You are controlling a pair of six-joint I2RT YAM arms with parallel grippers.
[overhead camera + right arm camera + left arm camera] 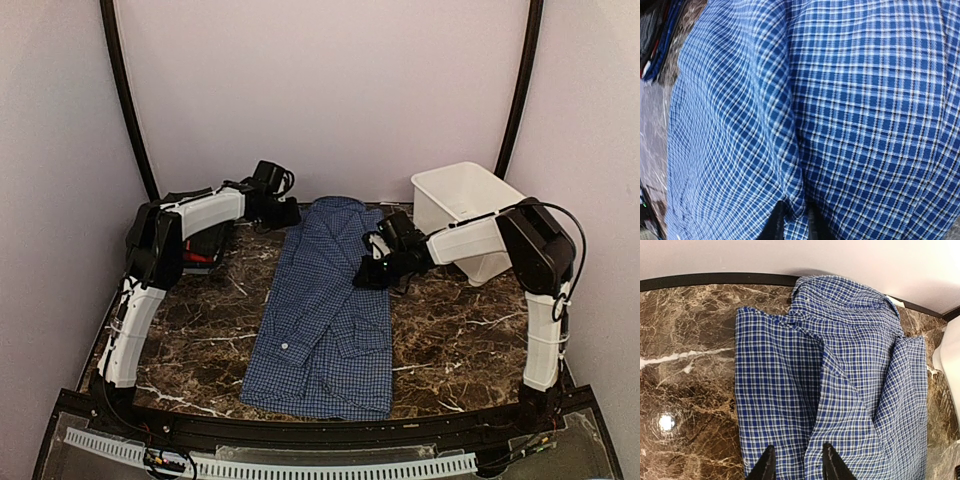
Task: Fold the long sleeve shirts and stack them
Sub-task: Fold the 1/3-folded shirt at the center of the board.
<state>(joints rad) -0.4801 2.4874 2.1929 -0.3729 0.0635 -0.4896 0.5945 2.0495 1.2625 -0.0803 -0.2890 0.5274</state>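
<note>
The blue shirt (pixel 325 320) lies on the marble table (pixel 455 335) at its middle, folded lengthwise into a long strip that runs from the near edge to the far wall, with its collar end at the far side. The left end effector (pixel 285 213) hangs over the shirt's far-left corner; in the left wrist view (pixel 797 467) its fingers (pixel 765 467) stand part-way apart with the check cloth showing between them and nothing gripped. The right end effector (pixel 368 275) sits on the shirt's right edge. In the right wrist view (pixel 795 225) its jaws are narrow, with a raised fold of the shirt between them, and I cannot tell whether they pinch it. A heap of dark and red cloth (pixel 197 250) lies at the far left under the left arm. A white basket (pixel 465 190) stands at the far right, apart from the blue shirt.
</note>
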